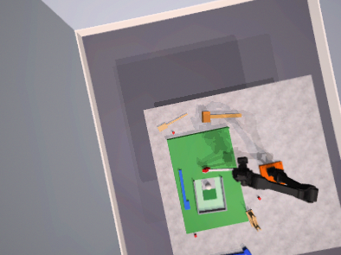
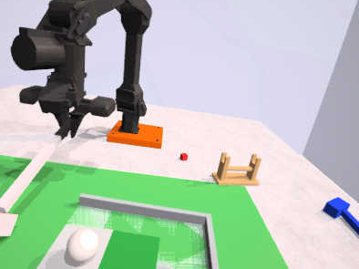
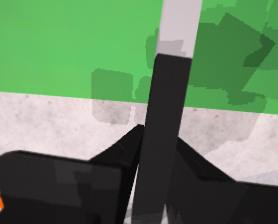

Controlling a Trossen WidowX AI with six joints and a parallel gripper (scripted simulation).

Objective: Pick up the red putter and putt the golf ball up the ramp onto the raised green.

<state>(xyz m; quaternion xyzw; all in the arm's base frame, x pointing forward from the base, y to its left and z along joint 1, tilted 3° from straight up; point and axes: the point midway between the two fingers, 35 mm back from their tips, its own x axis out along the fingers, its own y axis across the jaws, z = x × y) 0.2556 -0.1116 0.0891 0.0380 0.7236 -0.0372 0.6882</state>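
The red putter is pinched by its dark grip in the gripper, shaft pointed out past the fingers. The golf ball is seen on the ramp's pale strip, beyond the head, so probably no second tap is needed yet.

From the top, the white golf ball sits within the grey rectangular border; around that, a long blue bar lies at nine o'clock, a tan wooden stand at four

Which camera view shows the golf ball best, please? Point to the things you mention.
The exterior view: the golf ball (image 1: 208,187) (image 2: 82,244) appears large and unobstructed there, on the pale ramp (image 1: 208,181) (image 2: 56,250). The top view shows it small; the wrist view doesn't show it.
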